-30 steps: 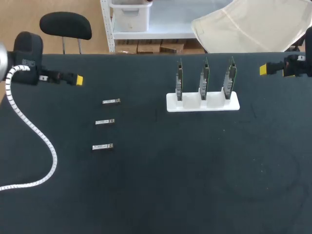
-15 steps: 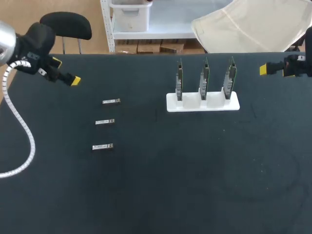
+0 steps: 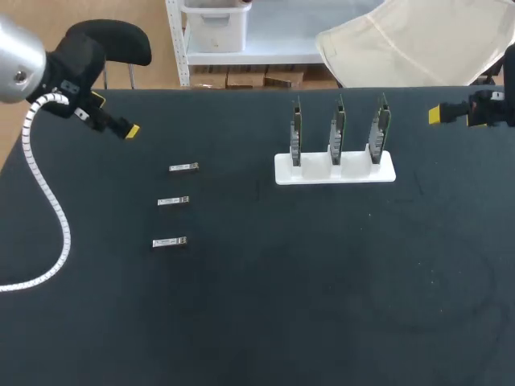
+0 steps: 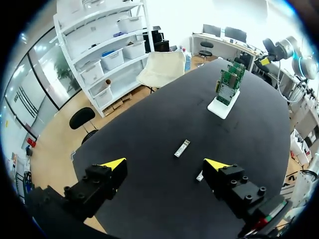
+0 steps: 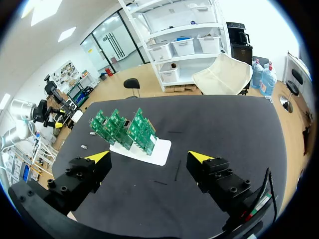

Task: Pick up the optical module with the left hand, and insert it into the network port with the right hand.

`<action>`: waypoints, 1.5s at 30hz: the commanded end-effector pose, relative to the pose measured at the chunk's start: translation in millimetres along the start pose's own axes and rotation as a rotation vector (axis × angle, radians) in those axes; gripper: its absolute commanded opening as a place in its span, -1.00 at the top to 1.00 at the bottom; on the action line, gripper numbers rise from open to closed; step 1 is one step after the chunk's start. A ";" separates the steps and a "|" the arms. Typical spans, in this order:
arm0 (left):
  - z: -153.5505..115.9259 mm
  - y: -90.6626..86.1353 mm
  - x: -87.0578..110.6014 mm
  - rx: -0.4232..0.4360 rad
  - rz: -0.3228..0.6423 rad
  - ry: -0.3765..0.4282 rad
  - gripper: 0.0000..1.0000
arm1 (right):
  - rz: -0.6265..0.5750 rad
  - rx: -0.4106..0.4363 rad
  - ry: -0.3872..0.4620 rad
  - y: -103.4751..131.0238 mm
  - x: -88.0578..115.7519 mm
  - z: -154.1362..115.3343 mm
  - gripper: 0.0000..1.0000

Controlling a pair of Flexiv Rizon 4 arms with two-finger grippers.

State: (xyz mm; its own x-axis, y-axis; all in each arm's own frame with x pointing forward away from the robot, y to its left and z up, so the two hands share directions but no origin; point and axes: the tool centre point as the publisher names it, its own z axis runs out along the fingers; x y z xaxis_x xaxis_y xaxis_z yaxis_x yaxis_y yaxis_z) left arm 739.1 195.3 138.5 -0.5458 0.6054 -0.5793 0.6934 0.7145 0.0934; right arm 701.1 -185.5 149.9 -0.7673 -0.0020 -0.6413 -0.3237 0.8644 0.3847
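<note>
Spread wide and gripping nothing, my left gripper (image 4: 164, 164) hangs above the far left corner of the black table (image 3: 322, 305), with its yellow fingertips (image 4: 113, 163) well apart. A white spiral-wrapped cable (image 3: 48, 201) trails from that arm down over the table's left side.

The optical modules lie flat on the table in a loose column, apart from each other: the far module (image 3: 183, 167), the middle module (image 3: 173, 200) and the near module (image 3: 169, 241). None of them touches either gripper. The far one is the nearest to my left gripper but clearly separate from it. From the left wrist view I see one module on the table ahead, in line with the gap between my fingers. A second shows just beside one fingertip, partly hidden by it.

Three green network cards (image 3: 339, 129) stand upright, side by side, in a white stand (image 3: 335, 170) past the table's middle, well to the right of the modules. I cannot make out their ports.

Over at the far right edge, my right gripper (image 5: 148, 157) is also spread and empty, with the cards and stand ahead of it.
</note>
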 end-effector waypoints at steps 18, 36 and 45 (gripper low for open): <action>49.2 14.6 -1.6 0.154 0.353 0.248 -1.00 | 0.001 0.006 -0.001 1.3 0.6 -1.0 -1.00; 85.9 -20.8 15.0 0.274 0.535 0.250 -1.00 | 0.001 0.006 -0.001 1.3 0.6 -1.0 -1.00; 101.0 -23.2 17.3 0.247 0.576 0.312 -1.00 | 0.001 0.006 -0.001 1.3 0.6 -1.0 -1.00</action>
State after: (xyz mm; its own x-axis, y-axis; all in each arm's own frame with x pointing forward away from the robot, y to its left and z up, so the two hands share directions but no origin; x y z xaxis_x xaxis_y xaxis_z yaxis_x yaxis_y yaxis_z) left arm 753.7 156.6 49.7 -0.1480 0.9507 -0.2726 0.9796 0.1787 0.0913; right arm 701.0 -185.7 150.0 -0.7672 -0.0018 -0.6414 -0.3236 0.8644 0.3848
